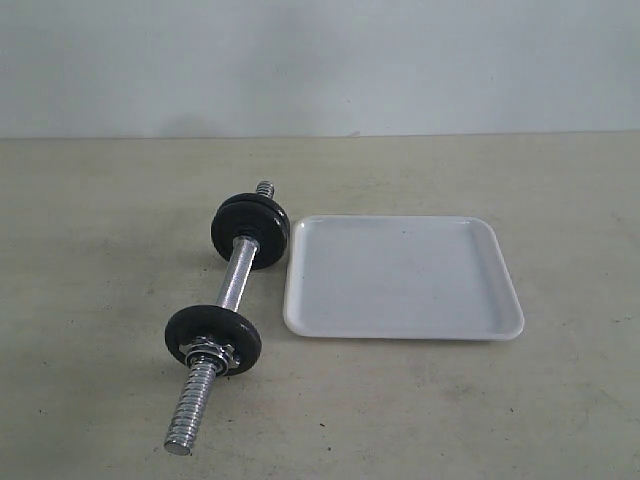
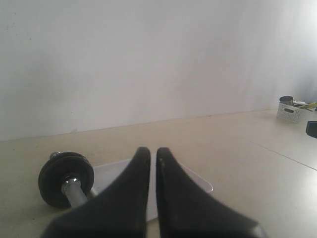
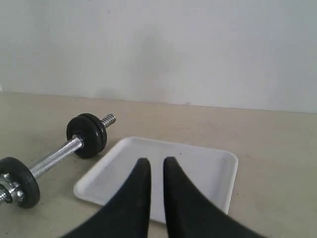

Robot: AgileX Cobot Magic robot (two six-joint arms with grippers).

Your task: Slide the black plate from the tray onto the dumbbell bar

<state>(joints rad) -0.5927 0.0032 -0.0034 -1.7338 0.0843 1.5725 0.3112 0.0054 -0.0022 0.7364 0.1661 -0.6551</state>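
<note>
Both shut, empty: left gripper [image 2: 153, 151], right gripper [image 3: 156, 161], each short of tray [image 1: 400, 333]. Tray bare; plate [image 1: 250, 228] on bar [image 1: 235, 282], just beside tray's corner. Nothing left to hold, likely done.

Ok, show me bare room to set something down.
The tray is bare inside its rim; bare table lies right of it and in front. Crowded at its left: the dumbbell bar with its black plates.

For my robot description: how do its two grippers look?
The left gripper and the right gripper look alike. Each has two matte black fingers, broad at the base and narrowing to rounded tips. No cables or markings show. The arms themselves are out of view.
</note>
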